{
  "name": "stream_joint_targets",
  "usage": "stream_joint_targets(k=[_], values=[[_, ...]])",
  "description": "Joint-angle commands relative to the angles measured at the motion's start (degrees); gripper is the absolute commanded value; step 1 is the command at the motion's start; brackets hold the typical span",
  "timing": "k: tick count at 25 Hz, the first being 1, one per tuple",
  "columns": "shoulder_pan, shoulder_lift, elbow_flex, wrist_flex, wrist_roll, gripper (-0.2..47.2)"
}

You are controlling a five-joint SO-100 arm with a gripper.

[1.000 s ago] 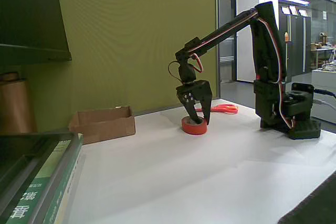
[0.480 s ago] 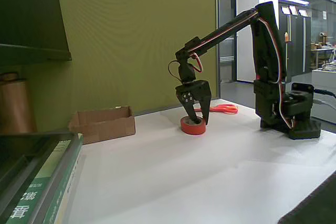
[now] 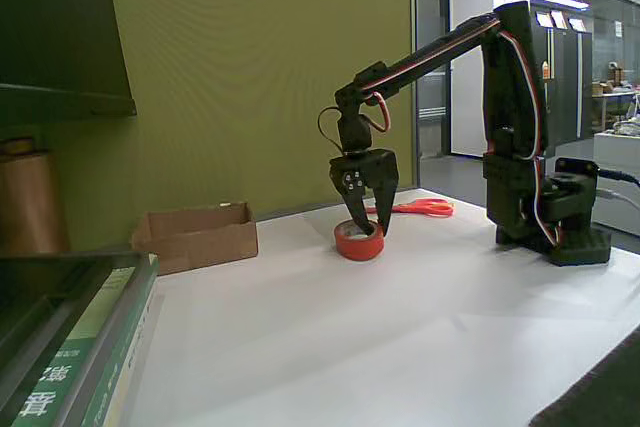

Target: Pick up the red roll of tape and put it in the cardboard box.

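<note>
In the fixed view the red roll of tape sits near the middle of the white table, slightly tilted. My black gripper points down onto it, one finger inside the ring and the other against its outer right side, shut on the rim. I cannot tell whether the roll still touches the table. The cardboard box stands to the left, by the green wall, well apart from the tape, and looks empty from this angle.
Red-handled scissors lie behind the tape to the right. The arm's base stands at the right. A brown paper roll and stacked books fill the left foreground.
The gripper has shifted a little to the left with the tape roll in its grip, and the roll now sits tilted.
</note>
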Motion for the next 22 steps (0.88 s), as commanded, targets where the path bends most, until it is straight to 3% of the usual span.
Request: stream_joint_targets(k=[1,22], values=[[0.09,4.22,-1.93,-0.09,-0.79,0.1],[-3.25,6.94,-16.08,-12.83,-3.16,0.1]])
